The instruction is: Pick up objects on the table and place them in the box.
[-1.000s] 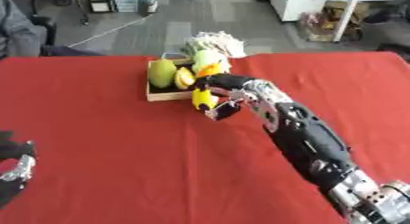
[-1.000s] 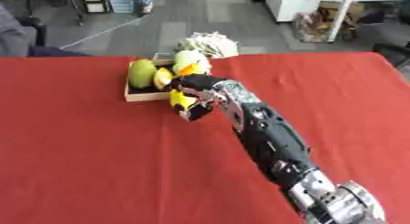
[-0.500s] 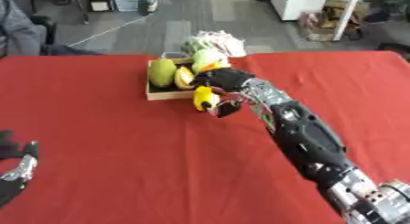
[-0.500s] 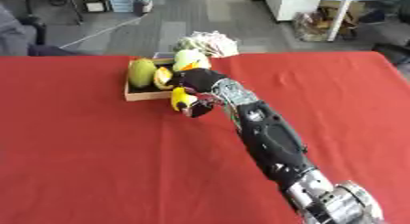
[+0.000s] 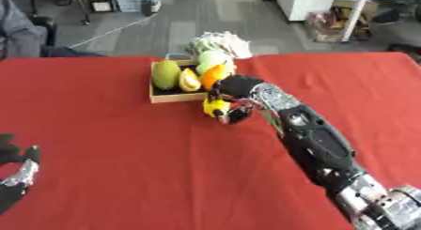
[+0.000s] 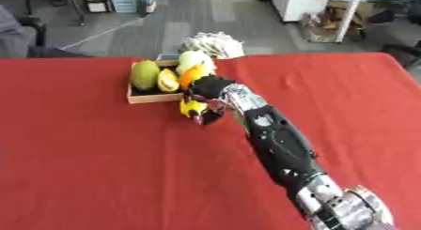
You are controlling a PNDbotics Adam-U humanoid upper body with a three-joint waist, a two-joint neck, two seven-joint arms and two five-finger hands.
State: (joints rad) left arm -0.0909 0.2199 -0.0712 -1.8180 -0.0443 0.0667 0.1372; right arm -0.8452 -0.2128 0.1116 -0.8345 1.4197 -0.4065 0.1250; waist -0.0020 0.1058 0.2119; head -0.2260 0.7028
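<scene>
Yellow object (image 5: 215, 106) in right hand (image 5: 234, 90), beside box (image 5: 173, 97)

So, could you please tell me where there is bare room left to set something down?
The red cloth lies bare between the box and the left hand, and right of the right hand. The box is crowded with fruit, with the yellow object at its front corner.

Left hand (image 5: 16, 170) cut by frame edge; fingers unclear.

Right hand (image 5: 233, 94) curled, apparently gripping; left hand (image 5: 16, 170) idle, lower-left.
</scene>
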